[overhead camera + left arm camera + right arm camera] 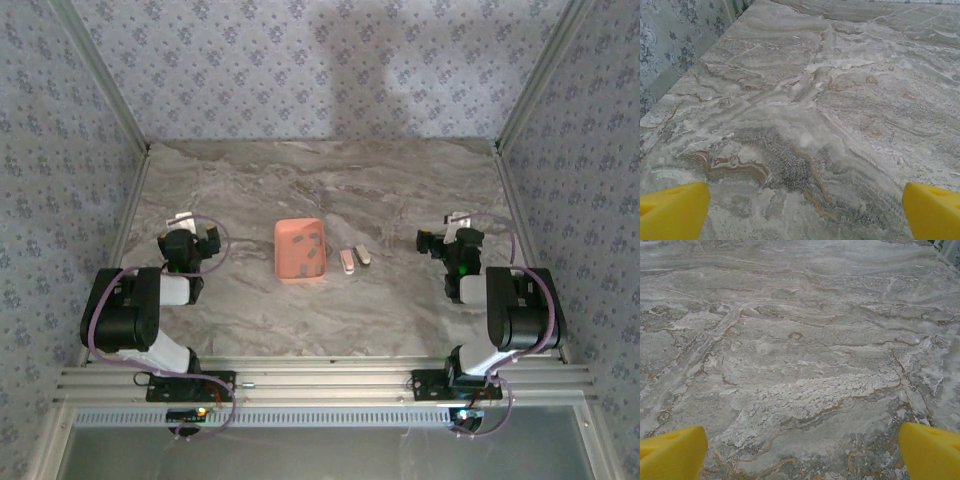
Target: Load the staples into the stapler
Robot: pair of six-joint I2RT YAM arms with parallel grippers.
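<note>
Both arms sit folded, left pincer (190, 230) and right pincer (455, 230) spread wide, gripping nothing, low over the surface (400, 190). Staples (308, 252) in the tray (278, 250): too small to count.

Under me the tabletop (805, 100) looks like veined marble, smooth and matt; my yellow fingertips (672, 212) look like smooth plastic, the tray (290, 232) matt plastic.

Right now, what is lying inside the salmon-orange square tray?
Several tiny dark grey staples lie scattered on the floor of the salmon-orange tray, nothing covering them. They are too small to count. The pink-and-white stapler lies outside, beside the tray.
</note>
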